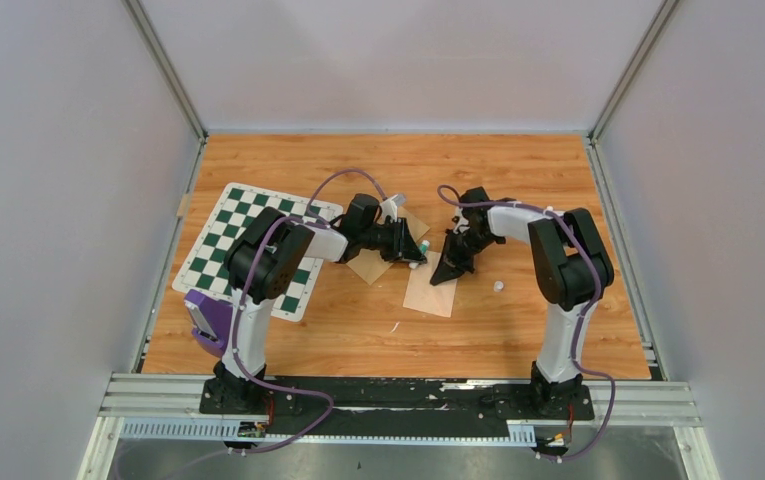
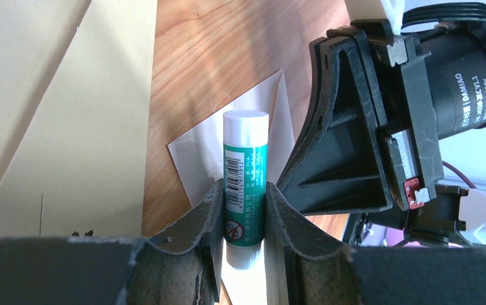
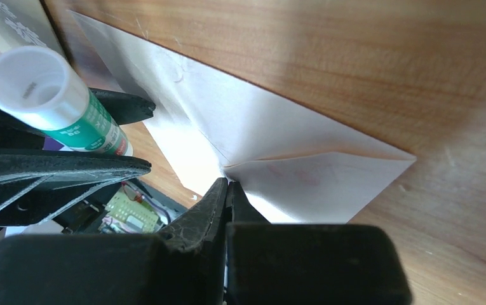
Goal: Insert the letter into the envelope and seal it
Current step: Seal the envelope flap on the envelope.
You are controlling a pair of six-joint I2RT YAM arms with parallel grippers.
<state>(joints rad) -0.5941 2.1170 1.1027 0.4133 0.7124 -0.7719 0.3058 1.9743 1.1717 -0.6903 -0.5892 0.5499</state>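
left pincer (image 2: 245,188) clamps glue stick (image 2: 245,143) | right pincer (image 3: 229,188) pinches envelope (image 3: 310,171) edge

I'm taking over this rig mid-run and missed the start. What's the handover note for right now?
Left hand: shut on the glue stick, uncapped end pointing at the envelope.
Right hand: shut, tips at the envelope's flap fold; flap open.
The letter: not in sight; I cannot tell whether it is inside.
Done: glue stick picked up.
Left: confirm the letter is in, glue the flap, fold and press it shut.
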